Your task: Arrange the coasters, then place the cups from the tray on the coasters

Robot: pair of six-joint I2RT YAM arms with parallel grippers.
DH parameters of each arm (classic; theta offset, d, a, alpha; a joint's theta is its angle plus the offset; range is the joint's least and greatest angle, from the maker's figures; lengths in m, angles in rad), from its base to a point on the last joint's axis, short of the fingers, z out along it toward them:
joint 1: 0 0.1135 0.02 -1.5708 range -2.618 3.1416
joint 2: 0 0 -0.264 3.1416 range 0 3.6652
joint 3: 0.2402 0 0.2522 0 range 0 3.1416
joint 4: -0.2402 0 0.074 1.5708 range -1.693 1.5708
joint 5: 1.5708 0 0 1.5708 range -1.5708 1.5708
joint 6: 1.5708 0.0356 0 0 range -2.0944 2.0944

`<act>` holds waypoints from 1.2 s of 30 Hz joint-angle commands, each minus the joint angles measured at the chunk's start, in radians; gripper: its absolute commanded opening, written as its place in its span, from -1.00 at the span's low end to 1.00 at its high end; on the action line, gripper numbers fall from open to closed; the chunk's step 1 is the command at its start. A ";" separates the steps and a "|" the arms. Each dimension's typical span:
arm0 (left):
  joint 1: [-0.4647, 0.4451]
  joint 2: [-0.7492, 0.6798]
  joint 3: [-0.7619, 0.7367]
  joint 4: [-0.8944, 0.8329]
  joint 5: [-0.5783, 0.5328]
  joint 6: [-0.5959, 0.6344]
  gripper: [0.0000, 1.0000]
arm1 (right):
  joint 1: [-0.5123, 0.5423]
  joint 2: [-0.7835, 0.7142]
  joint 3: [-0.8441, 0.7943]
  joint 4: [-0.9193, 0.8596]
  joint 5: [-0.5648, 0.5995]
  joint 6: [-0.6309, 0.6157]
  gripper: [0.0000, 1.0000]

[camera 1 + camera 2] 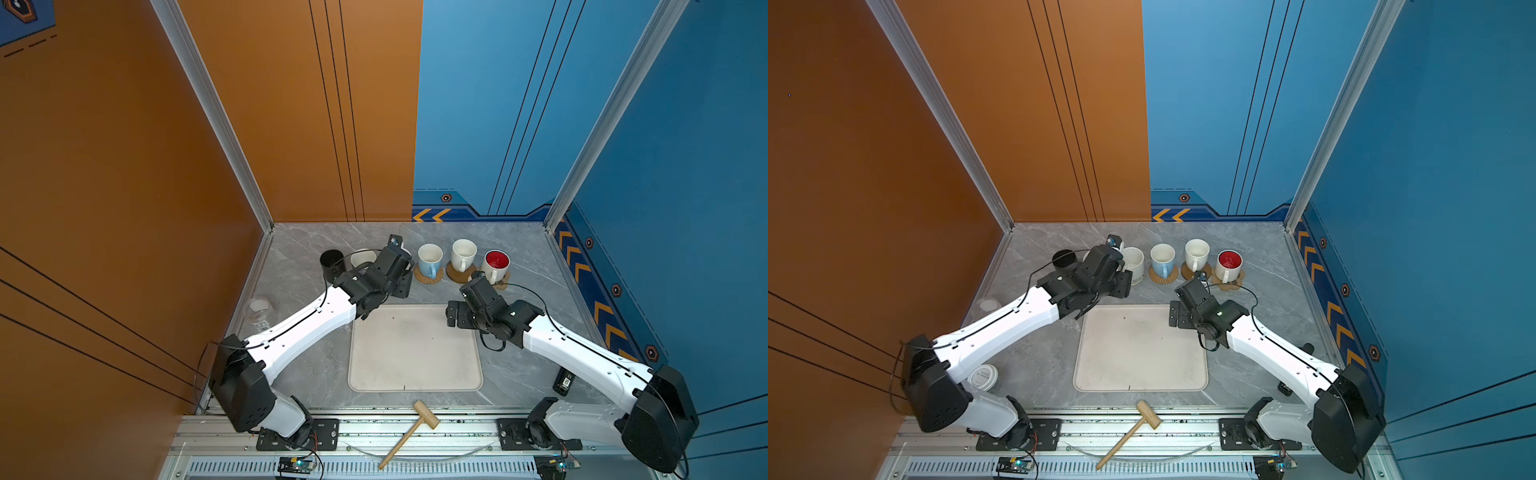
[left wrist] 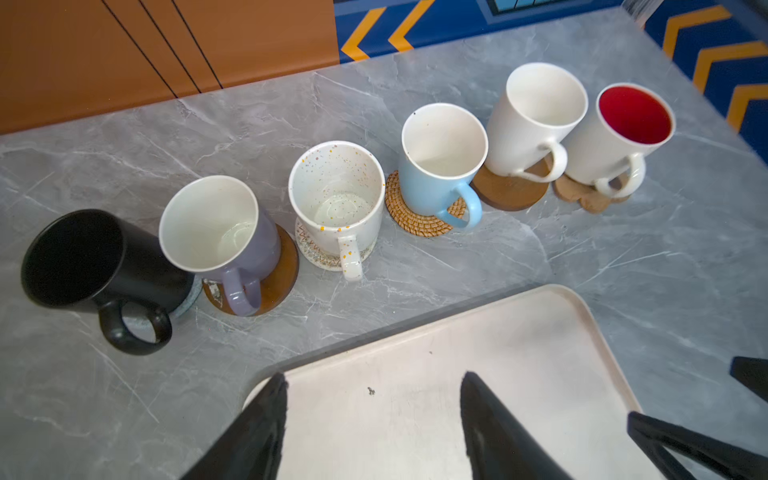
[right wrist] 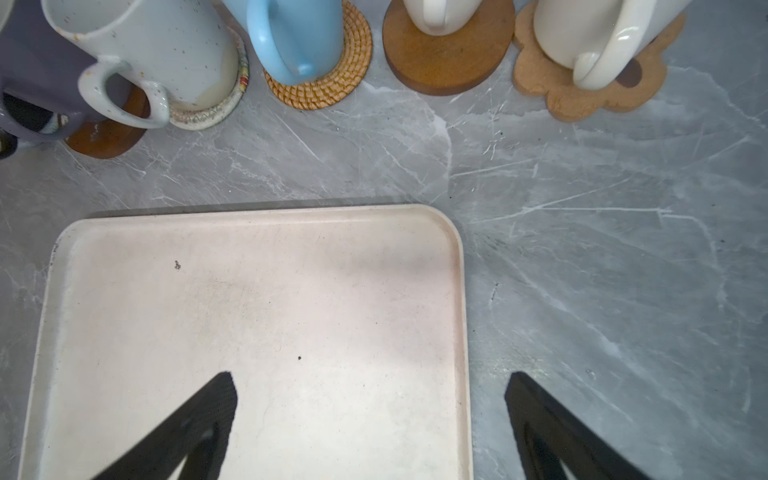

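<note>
K: Grey marble-look tabletop (image 1: pixel 519 365), white veining, matt finish. Orange panel wall on the left, blue on the right. What stands along the back?

M: Six mugs in a row, each on a coaster; the left wrist view shows them best. Black mug (image 2: pixel 83 257), matt, with only a pale speckled edge of its coaster (image 2: pixel 189 296) showing. Lavender mug (image 2: pixel 266 245), glossy white inside, on a smooth brown disc (image 2: pixel 289 266). Speckled white mug (image 2: pixel 336 195) on a whitish woven round (image 2: pixel 311 251) with zigzag stitching.

K: Further right?

M: Light blue mug (image 2: pixel 428 195) on a coiled tan rattan round (image 2: pixel 415 220). Cream-white mug (image 2: pixel 519 145), tall and tapered, on a second brown disc (image 2: pixel 511 197). White mug with red inside (image 2: pixel 598 153) on a tan cork-like paw shape (image 2: pixel 582 197) with a lobed edge. Handles all turn toward the tray side.

K: Tray?

M: Cream-white tray (image 1: pixel 415 353), rectangular, with rounded corners and a low rim. It lies flat mid-table in front of the row. Surface scuffed, a few dark specks.

K: Grippers?

M: Left gripper (image 2: pixel 374 424): black tapered fingers apart, nothing between them, above the tray's far left corner. Right gripper (image 3: pixel 370 424): fingers spread wider, one over the tray and one over the tabletop beside its far right corner. It grips nothing.

K: Anything else?

M: Wooden mallet (image 1: pixel 419 419) lying across the front rail. Clear glass jar (image 1: pixel 259 311) near the left wall.
</note>
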 commanded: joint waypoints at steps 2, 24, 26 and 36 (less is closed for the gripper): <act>-0.015 -0.175 -0.109 0.069 -0.082 -0.006 0.49 | 0.019 -0.087 -0.014 -0.016 0.069 -0.009 1.00; 0.314 -0.580 -0.959 0.920 -0.565 0.297 0.96 | -0.363 -0.434 -0.219 0.149 0.286 -0.277 1.00; 0.358 -0.533 -1.005 1.033 -0.539 0.332 0.96 | -0.411 -0.399 -0.264 0.246 0.240 -0.311 1.00; 0.622 -0.226 -1.085 1.381 -0.261 0.333 0.96 | -0.670 -0.133 -0.473 0.798 0.087 -0.384 1.00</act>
